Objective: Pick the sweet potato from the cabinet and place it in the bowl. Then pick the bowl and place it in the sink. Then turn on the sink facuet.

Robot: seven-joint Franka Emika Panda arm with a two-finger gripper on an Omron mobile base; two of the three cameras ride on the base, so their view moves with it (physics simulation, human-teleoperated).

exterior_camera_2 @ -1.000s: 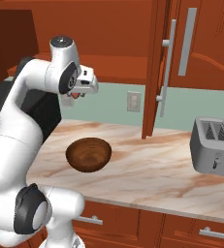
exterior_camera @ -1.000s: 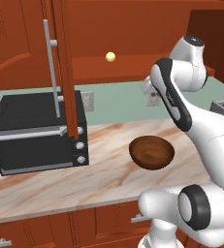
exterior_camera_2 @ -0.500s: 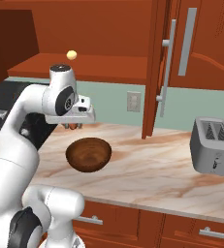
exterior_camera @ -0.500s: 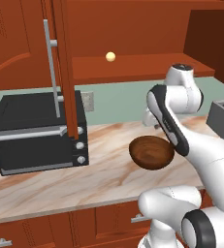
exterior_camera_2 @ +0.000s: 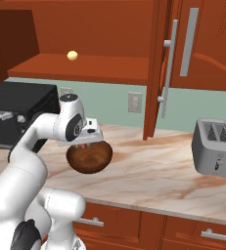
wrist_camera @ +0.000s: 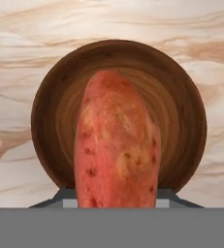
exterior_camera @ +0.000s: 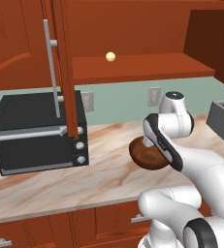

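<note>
The reddish-orange sweet potato [wrist_camera: 117, 145] is held in my gripper [exterior_camera_2: 87, 143], which is shut on it; its fingertips show on either side of the vegetable. It hangs just above the dark brown wooden bowl [wrist_camera: 181, 111], which sits on the marble counter [exterior_camera_2: 148, 171]. The bowl [exterior_camera: 145, 155] is partly covered by my arm in the left base view, and the bowl [exterior_camera_2: 89, 158] lies right under the hand in the right base view. The cabinet shelf [exterior_camera: 142, 65] is above, and the cabinet door [exterior_camera_2: 156, 68] stands open. The sink and the sink faucet are out of view.
A small pale yellow ball [exterior_camera: 110, 56] rests on the cabinet shelf. A black toaster oven [exterior_camera: 36, 131] stands on the counter's left, under the open door's bar handle [exterior_camera: 50, 68]. A silver toaster [exterior_camera_2: 214, 146] stands at the right.
My arm has swung down from shelf height, carrying the sweet potato, and the hand now hangs just over the bowl. The bowl has not moved.
</note>
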